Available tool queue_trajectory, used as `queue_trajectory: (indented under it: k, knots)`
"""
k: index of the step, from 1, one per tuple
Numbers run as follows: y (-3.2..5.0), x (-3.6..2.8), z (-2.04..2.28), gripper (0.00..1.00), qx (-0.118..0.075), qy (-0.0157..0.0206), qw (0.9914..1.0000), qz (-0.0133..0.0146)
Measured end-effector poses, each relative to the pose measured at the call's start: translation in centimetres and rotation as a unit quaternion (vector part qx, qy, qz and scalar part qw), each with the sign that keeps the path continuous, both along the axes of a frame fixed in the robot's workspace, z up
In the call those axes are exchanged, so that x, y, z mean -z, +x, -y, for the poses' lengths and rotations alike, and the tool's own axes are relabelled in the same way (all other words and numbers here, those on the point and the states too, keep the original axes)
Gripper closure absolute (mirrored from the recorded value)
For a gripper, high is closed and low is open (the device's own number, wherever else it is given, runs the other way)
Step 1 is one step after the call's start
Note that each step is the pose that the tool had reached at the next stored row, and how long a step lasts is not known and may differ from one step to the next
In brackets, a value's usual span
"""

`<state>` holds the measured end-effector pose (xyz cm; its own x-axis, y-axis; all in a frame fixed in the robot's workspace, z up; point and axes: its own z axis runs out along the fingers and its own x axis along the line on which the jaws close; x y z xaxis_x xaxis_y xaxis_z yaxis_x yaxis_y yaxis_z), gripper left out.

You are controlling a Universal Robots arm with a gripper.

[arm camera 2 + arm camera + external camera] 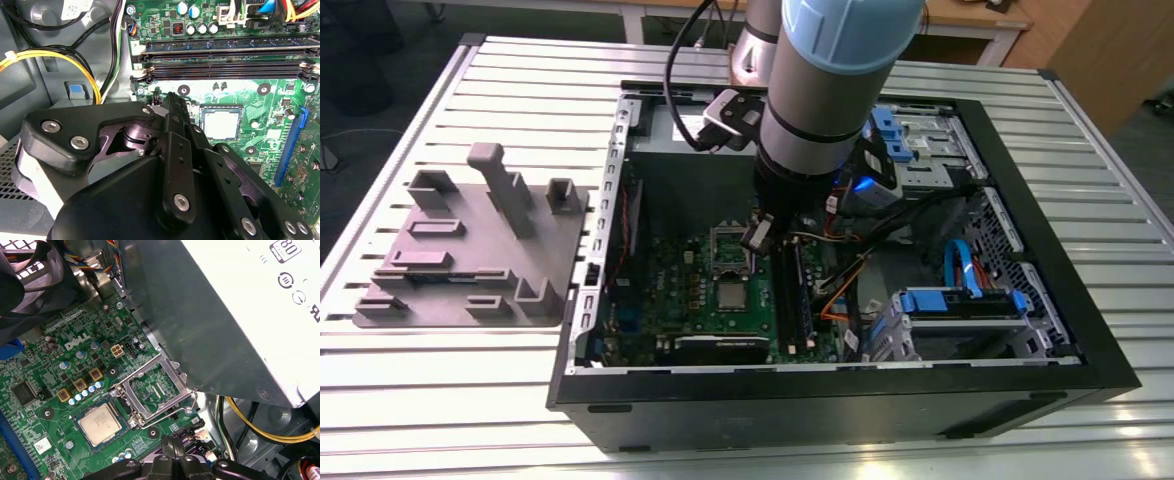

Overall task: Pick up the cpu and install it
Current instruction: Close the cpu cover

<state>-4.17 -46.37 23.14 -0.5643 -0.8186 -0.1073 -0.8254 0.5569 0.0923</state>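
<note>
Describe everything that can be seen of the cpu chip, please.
The cpu is a small, flat, square chip with a silvery-grey metal top and a pale edge. It lies level, top up, in the dark socket on the green motherboard. The socket's metal frame is swung open beside it, so nothing covers the chip. The gripper hangs close by and does not touch it.
</note>
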Motion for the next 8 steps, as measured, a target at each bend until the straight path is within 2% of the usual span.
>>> queue_trajectory:
  k: [8]
  knots:
    - [0.0,0.01,-0.01,0.89,0.0,0.0,1.0,0.0]
